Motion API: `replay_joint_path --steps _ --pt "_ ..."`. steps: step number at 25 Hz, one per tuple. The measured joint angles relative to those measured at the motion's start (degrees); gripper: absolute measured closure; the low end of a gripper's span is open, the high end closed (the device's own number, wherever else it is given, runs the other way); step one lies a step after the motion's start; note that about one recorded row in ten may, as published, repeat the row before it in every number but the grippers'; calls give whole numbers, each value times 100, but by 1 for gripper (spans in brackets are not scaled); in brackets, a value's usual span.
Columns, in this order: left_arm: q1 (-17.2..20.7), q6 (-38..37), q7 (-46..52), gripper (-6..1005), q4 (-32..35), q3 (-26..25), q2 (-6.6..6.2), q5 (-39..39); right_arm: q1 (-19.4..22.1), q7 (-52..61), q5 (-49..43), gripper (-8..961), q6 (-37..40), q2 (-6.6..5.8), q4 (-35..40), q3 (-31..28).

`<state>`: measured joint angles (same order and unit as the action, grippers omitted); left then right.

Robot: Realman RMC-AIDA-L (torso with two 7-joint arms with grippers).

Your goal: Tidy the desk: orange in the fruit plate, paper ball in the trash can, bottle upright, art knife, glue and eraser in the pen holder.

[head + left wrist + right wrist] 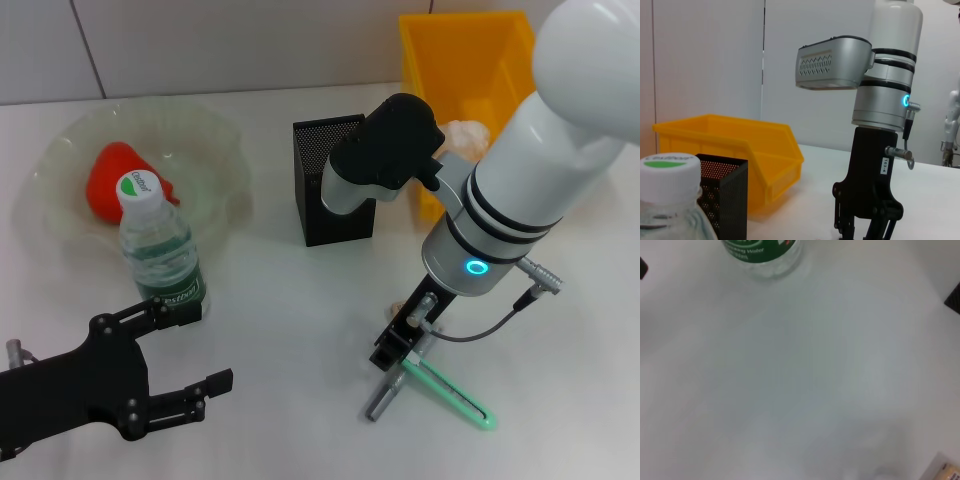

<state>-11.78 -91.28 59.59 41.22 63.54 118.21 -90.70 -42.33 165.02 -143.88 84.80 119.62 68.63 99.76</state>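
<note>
- While the small clear plastic bottle with green label and white cap stands upright on the white desk, the black left gripper sits just in front of it, fingers spread and empty.
- Behind the bottle, the red-orange orange lies in the ruffled pale-green glass fruit plate.
- Right of the bottle stands the black mesh pen holder; beyond it, the yellow trash can holds the crumpled white paper ball.
- Well right of the bottle, the right gripper points down over a green art knife and a grey glue stick; its fingers' state cannot be told.
</note>
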Motion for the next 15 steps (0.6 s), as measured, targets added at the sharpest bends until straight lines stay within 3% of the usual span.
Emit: replay_joint_path --steps 8,15 --pt "-15 11 5 186 -4 12 0 -6 -21 -12 1 618 6 -2 -18 0" --pt "-29 -4 23 186 -9 -1 0 -9 -57 -16 2 626 45 -9 -17 0"
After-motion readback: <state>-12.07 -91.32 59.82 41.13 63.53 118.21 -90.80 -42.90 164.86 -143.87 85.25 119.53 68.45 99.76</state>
